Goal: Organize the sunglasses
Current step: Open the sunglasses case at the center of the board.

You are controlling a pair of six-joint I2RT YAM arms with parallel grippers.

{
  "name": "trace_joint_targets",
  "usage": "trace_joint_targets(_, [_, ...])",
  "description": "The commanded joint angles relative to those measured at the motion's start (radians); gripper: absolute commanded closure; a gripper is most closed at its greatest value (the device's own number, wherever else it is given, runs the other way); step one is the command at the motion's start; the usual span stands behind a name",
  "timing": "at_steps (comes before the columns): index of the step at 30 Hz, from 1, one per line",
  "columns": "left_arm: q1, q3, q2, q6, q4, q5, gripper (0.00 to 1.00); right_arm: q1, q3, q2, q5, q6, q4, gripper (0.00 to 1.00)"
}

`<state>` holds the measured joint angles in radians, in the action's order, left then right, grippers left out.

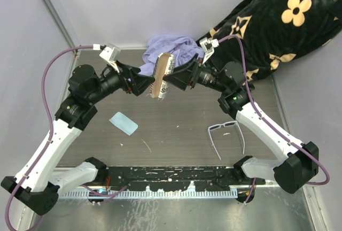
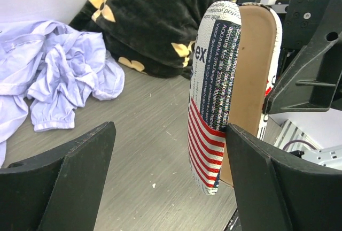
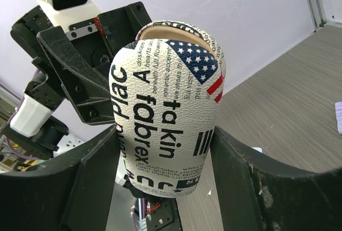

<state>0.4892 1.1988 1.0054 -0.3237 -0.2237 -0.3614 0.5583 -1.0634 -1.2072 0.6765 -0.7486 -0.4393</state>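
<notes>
The sunglasses (image 1: 227,133), white-framed with long slim arms, lie open on the table at the right front, away from both grippers. My right gripper (image 1: 172,77) is shut on the printed red-and-white case (image 1: 161,76) and holds it above the table's back middle. In the right wrist view both fingers press the sides of the case (image 3: 168,118). My left gripper (image 1: 149,85) is open. In the left wrist view its right finger (image 2: 256,167) touches the case (image 2: 214,97) where the print meets the tan lining. Its left finger (image 2: 80,172) stands well apart.
A small light-blue cloth (image 1: 123,123) lies left of centre. A crumpled lavender garment (image 1: 172,48) sits at the back, also in the left wrist view (image 2: 59,70). A black blanket with tan flowers (image 1: 278,22) fills the back right corner. Grey walls enclose the table.
</notes>
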Motion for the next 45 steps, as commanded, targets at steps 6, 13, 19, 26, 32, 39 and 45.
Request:
trace_joint_targets(6, [-0.029,0.009,0.048,0.078,-0.119,0.260,0.17,0.031,-0.038,0.067,0.147,-0.053,-0.171,1.00])
trace_joint_targets(13, [-0.029,0.014,0.050,0.083,-0.135,0.291,0.17,0.031,-0.037,0.075,0.135,-0.030,-0.138,1.00])
trace_joint_targets(19, [-0.029,0.019,0.035,0.073,-0.122,0.253,0.15,0.030,-0.056,0.080,0.064,0.058,0.021,1.00])
trace_joint_targets(26, [-0.029,0.078,0.016,0.034,-0.121,0.130,0.13,0.030,-0.117,0.049,-0.159,0.225,0.386,0.99])
trace_joint_targets(32, [-0.029,0.069,-0.023,0.018,-0.142,0.108,0.13,0.029,-0.161,-0.020,-0.290,0.302,0.586,1.00])
trace_joint_targets(39, [-0.029,0.015,-0.051,-0.007,-0.254,0.256,0.13,0.017,-0.199,-0.134,-0.299,0.311,0.683,1.00])
trace_joint_targets(45, [-0.030,-0.093,-0.053,-0.076,-0.306,0.330,0.13,0.015,-0.195,-0.225,-0.177,0.299,0.693,0.99])
